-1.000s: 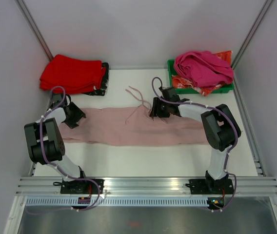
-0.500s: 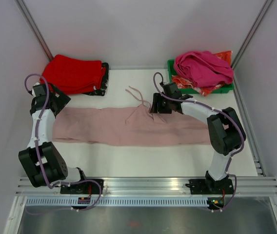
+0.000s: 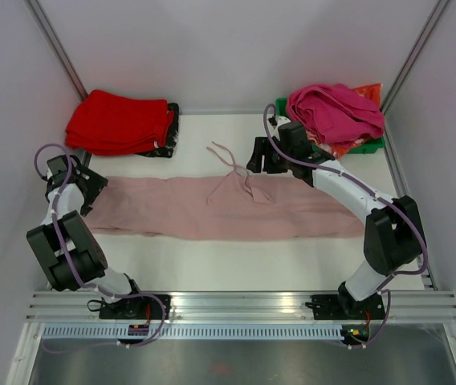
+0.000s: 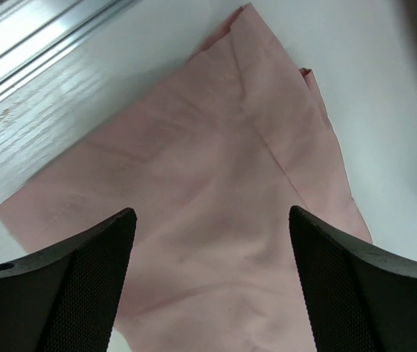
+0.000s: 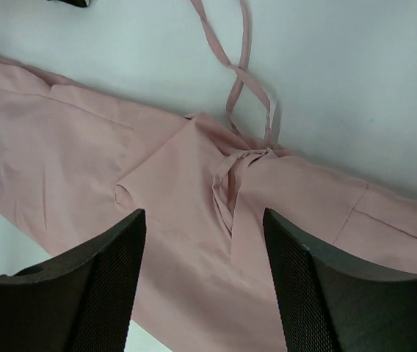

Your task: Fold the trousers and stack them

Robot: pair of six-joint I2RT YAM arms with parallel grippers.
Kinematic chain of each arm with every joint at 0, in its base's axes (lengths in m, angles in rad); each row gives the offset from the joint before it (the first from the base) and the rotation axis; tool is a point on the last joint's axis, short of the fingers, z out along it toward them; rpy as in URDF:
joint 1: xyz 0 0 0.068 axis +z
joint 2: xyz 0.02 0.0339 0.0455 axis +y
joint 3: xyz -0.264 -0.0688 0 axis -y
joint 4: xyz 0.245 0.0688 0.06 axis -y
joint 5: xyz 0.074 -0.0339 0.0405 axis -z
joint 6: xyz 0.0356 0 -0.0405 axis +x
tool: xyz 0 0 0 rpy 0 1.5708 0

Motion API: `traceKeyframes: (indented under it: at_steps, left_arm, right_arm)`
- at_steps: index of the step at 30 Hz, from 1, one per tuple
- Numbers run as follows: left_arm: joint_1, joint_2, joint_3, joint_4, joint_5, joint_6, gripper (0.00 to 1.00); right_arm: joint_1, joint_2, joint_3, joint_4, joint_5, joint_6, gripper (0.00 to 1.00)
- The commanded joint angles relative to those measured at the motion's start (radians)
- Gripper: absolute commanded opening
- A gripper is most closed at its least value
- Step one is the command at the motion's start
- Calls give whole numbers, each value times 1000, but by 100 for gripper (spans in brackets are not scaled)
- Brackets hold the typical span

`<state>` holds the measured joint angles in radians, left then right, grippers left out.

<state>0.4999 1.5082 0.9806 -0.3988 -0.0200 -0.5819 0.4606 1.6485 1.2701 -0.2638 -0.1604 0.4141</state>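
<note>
Across the middle of the table point(image 3: 236, 258), we see the trousers point(image 3: 212, 210) spread left to right.
Our left gripper point(image 4: 210, 220) hangs with fingers apart over their left end; our right gripper point(image 5: 202, 220), likewise apart, hovers above their far edge by the drawstring cords point(image 5: 239, 70). At far right, a green bin point(image 3: 370, 145) holds a magenta garment point(image 3: 332, 111).

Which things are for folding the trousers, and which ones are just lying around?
For the job:
- the pale pink trousers, spread flat on the table
- their drawstring cords
- the left gripper and the right gripper, both open over the trousers

Just lying about:
- the red folded garments
- the magenta garment, piled in the green tray
</note>
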Motion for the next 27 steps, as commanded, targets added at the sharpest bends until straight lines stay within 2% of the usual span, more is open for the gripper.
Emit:
traceKeyframes:
  at_steps: [1, 5, 12, 13, 19, 27]
  left_arm:
    - [2, 55, 21, 104, 94, 28, 88]
    - [2, 96, 24, 162, 117, -7, 76]
    - [2, 184, 49, 238, 104, -48, 64]
    - [2, 205, 58, 250, 104, -53, 59]
    - [2, 289, 96, 287, 101, -65, 45]
    - [0, 382, 127, 344, 146, -73, 42]
  right_arm:
    - [0, -7, -29, 9, -11, -6, 71]
    - [1, -10, -41, 17, 5, -3, 70]
    - [0, -22, -63, 15, 68, 9, 70]
    - [0, -30, -74, 17, 105, 20, 70]
    - [-19, -64, -127, -41, 315, 113, 70]
    - [-199, -165, -244, -106, 349, 199, 70]
